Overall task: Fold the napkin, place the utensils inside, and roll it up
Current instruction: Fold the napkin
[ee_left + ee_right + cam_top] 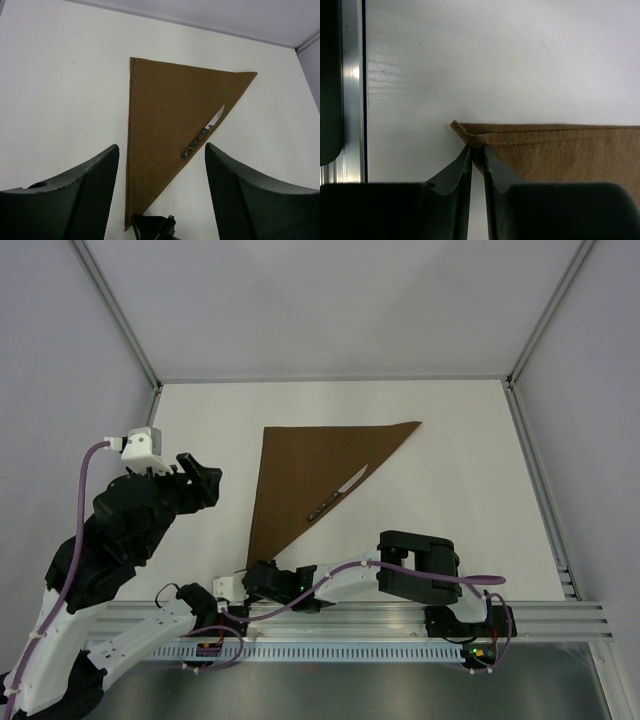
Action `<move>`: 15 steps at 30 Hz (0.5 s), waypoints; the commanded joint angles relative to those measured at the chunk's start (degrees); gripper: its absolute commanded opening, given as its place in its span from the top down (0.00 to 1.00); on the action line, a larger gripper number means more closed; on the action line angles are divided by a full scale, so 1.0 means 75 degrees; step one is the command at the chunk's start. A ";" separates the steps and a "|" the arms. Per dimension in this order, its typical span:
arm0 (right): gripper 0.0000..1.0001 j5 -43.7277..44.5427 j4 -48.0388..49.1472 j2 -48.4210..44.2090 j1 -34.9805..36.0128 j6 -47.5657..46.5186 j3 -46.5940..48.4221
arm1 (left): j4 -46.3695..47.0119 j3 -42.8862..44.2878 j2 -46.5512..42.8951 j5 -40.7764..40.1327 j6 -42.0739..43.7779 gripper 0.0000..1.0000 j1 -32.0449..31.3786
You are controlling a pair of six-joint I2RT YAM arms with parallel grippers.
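The brown napkin (305, 475) lies folded into a triangle on the white table, its narrow tip pointing at the near edge. A knife (337, 491) with a dark handle rests on it along the slanted fold. My right gripper (257, 575) sits low at that near tip. In the right wrist view its fingertips (468, 152) pinch the napkin (560, 150) at the curled corner. My left gripper (205, 480) hovers to the left of the cloth, open and holding nothing. From the left wrist, the napkin (165, 115) and knife (202, 134) show between its wide-apart fingers (95, 170).
An aluminium rail (350, 615) runs along the table's near edge, just behind the right gripper; it also shows as a bright strip (351, 100) in the right wrist view. Grey walls with metal posts (120, 310) enclose the table at the back and sides.
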 commanded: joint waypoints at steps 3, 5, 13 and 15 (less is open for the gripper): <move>0.91 -0.0197 -0.0069 0.0145 -0.0158 0.0165 0.0219 | 0.0110 -0.0078 0.0020 0.0093 -0.0097 0.27 -0.0005; 0.94 -0.0267 -0.0139 0.0133 -0.0240 0.0223 0.0255 | 0.0133 -0.0101 0.0008 0.0070 -0.0085 0.27 -0.0005; 0.99 -0.0419 -0.0490 -0.0124 -0.0440 0.0504 0.0489 | 0.0203 -0.0113 0.0020 0.0011 -0.0015 0.27 -0.0005; 1.00 -0.0525 -0.0596 -0.0230 -0.0522 0.0680 0.0653 | 0.0203 -0.0113 0.0032 -0.0013 -0.0015 0.27 -0.0005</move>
